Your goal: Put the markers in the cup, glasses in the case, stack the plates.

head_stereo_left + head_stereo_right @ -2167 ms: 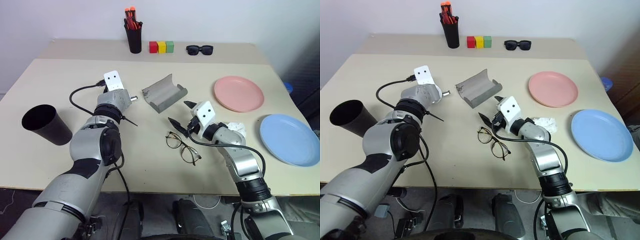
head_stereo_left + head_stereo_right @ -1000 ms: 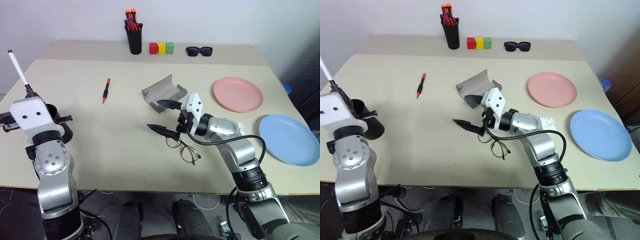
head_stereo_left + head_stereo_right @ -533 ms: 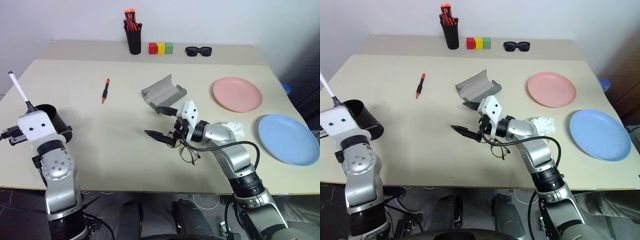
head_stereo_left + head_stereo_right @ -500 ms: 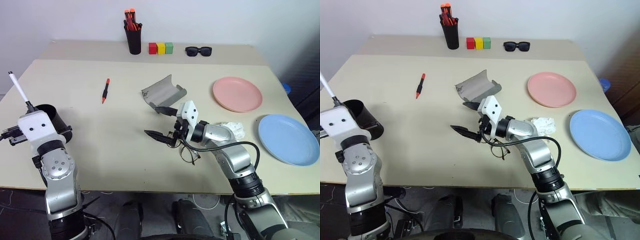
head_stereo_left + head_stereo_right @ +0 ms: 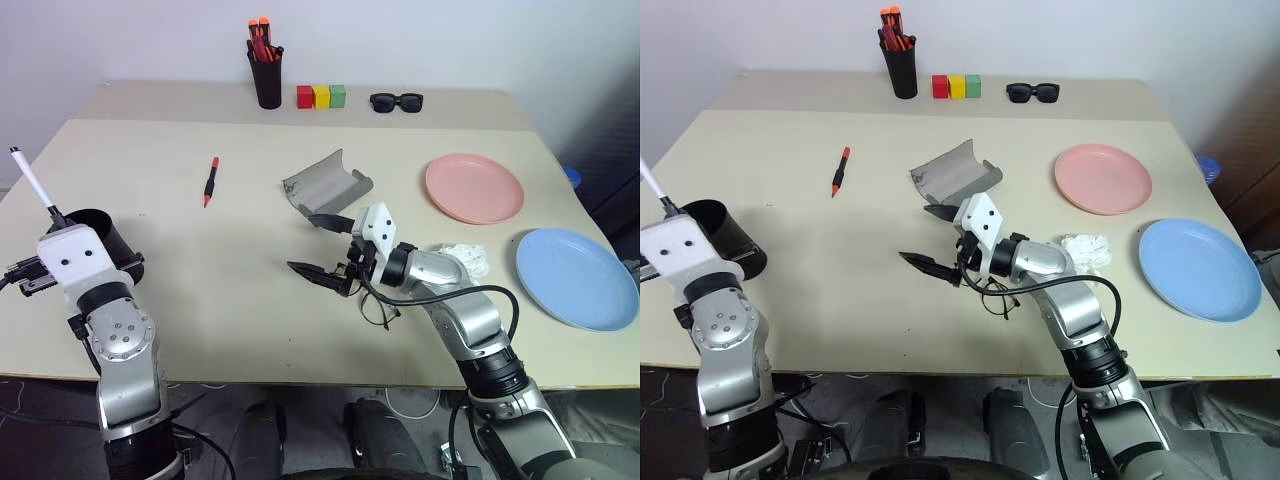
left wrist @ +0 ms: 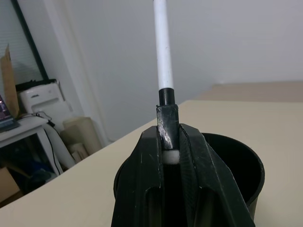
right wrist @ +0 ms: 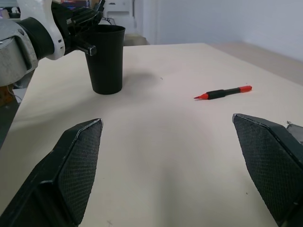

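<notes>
Right now my left gripper is clamped on the black end of the white marker, which sticks up and slants away from me, just above the rim of the black cup. The cup stands upright near the table's left edge, right behind my left wrist.

My right gripper has its fingers spread wide, holding nothing. It points toward my left, hovering over the middle of the table, just in front of the grey case and beside the wire-frame glasses. The glasses lie flat on the table, partly hidden under my right forearm. The case lies open, its curved flap turned up.

The red marker lies loose on the table, well apart from both grippers, between the cup and the case and farther back. From my right wrist I see it lying across the bare tabletop, with the cup off to the other side.

The pink plate sits to the right of the case, and the blue plate sits separately nearer the right edge, not stacked. A crumpled white scrap lies between my right arm and the blue plate.

Along the back stand a small black holder of orange-red markers, three coloured blocks and black sunglasses.
</notes>
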`<state>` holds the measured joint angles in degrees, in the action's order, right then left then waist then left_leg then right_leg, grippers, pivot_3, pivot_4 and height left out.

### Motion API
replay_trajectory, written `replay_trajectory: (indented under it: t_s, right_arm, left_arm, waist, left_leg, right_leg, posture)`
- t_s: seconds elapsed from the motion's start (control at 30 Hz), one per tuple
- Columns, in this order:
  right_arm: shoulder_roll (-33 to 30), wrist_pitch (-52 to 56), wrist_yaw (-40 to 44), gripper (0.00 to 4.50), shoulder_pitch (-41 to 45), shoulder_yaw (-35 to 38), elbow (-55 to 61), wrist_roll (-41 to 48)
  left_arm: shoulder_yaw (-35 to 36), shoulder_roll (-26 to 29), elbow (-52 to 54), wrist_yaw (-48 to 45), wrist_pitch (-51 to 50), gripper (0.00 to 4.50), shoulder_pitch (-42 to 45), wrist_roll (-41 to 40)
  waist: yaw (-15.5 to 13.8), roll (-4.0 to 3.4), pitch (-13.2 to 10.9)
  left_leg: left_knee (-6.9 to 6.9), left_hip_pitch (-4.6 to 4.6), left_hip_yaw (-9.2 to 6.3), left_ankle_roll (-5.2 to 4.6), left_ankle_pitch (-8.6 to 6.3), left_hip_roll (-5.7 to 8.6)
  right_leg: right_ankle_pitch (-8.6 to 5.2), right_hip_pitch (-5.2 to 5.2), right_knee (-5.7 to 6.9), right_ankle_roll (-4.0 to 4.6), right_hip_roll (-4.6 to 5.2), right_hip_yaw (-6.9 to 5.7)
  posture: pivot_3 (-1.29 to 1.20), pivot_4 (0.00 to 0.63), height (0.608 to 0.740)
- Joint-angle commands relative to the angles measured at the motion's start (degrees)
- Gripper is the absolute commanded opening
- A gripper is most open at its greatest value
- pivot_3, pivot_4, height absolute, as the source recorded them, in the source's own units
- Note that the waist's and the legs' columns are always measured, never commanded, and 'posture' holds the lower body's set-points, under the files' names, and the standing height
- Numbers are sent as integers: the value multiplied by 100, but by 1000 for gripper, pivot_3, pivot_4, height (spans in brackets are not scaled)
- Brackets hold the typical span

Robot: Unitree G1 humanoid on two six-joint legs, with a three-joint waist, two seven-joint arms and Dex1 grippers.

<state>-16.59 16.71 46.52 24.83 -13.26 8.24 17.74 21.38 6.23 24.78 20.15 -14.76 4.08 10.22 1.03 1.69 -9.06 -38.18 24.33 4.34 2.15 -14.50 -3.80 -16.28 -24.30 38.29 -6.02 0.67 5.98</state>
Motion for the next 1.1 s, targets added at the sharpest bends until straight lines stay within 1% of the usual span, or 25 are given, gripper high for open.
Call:
replay_trajectory:
  t_s: [0.03, 0.3, 0.43, 0.5, 0.63, 0.73, 0.8, 0.87, 0.97, 1.03, 1.1]
  right_arm:
    - [53, -33, -1, 4500, 27, -20, 272, 49]
    - [68, -21, -5, 4500, 31, -16, 276, 61]
    - [84, -21, -13, 4500, 54, -9, 248, 55]
    - [91, -17, -25, 4500, 61, 5, 246, 55]
    - [119, -3, -90, 4500, 106, 74, 205, 68]
    - [156, -27, -139, 4500, 151, 82, 157, 41]
    - [173, -32, -172, 4500, 178, 93, 141, 36]
    - [176, -30, -197, 4500, 185, 100, 146, 32]
    - [175, -26, -233, 4500, 167, 108, 176, 26]
    - [174, -20, -274, 4500, 131, 113, 220, 17]
    - [167, 5, -335, 4500, 63, 132, 301, 21]
  left_arm:
    - [-34, 60, 124, 105, 65, 1758, -4, 288]
    - [-7, 17, 154, 111, 114, 1758, 21, 283]
    - [-41, 84, 261, 78, 160, 1758, 219, 264]
    - [-171, 216, 328, -90, 101, 1758, 526, 241]
    - [-766, 540, 133, -981, -552, 1758, 1687, -105]
    - [-896, 590, -243, -1225, -1427, 2604, 2277, -212]
    - [-746, 492, -775, -1220, -2188, 3614, 2785, -421]
    - [-506, 421, -1432, -1244, -2748, 4457, 3296, -712]
    - [-161, 447, -2787, -1147, -3319, 4457, 4096, -1013]
    - [-128, 609, -3784, -1037, -3382, 4457, 4565, -982]
    - [37, 768, -4909, -1071, -3136, 4457, 5048, -1154]
  waist:
    - [0, 0, 0]
    - [1, 0, 0]
    - [-1, 0, 0]
    - [-11, 2, -1]
    - [-47, 20, 0]
    - [-8, 19, 0]
    - [15, 18, 0]
    - [26, 18, -1]
    - [5, 20, -2]
    - [0, 21, -3]
    - [-4, 22, -3]
  left_leg:
    - [0, 0, 0, 0, 0, 0]
    - [0, 0, 0, 0, 0, 0]
    - [0, 0, 0, 0, 0, 0]
    - [0, 1, 0, 0, 0, 0]
    - [-5, 7, -7, 1, 1, 2]
    - [-3, 6, -2, -5, -3, 4]
    - [3, 4, -2, -5, -3, 2]
    - [5, 3, -9, -5, -3, -2]
    - [4, 5, -12, -4, -2, 0]
    - [3, 7, -9, -5, -2, 2]
    - [5, 9, -9, -5, -2, 3]
  right_leg:
    - [0, 0, 0, 0, 0, 0]
    - [0, 0, 0, 0, 0, 0]
    - [0, 0, 0, 0, 0, 0]
    - [0, 0, -1, 0, 0, 0]
    - [0, 1, -3, 0, -1, -9]
    - [0, 7, -14, -1, 2, -7]
    - [0, 3, -12, -1, -1, -7]
    - [0, -4, -5, 0, -10, -8]
    - [0, -4, -3, 0, -10, -9]
    - [0, -3, -9, -1, -6, -10]
    - [0, -3, -14, -2, -4, -9]
  posture:
    - [0, 150, 725]
    - [0, 150, 725]
    - [0, 150, 725]
    - [0, 150, 725]
    - [0, 150, 725]
    - [0, 150, 725]
    - [0, 150, 725]
    - [0, 150, 725]
    - [0, 150, 725]
    - [0, 150, 725]
    - [0, 150, 725]
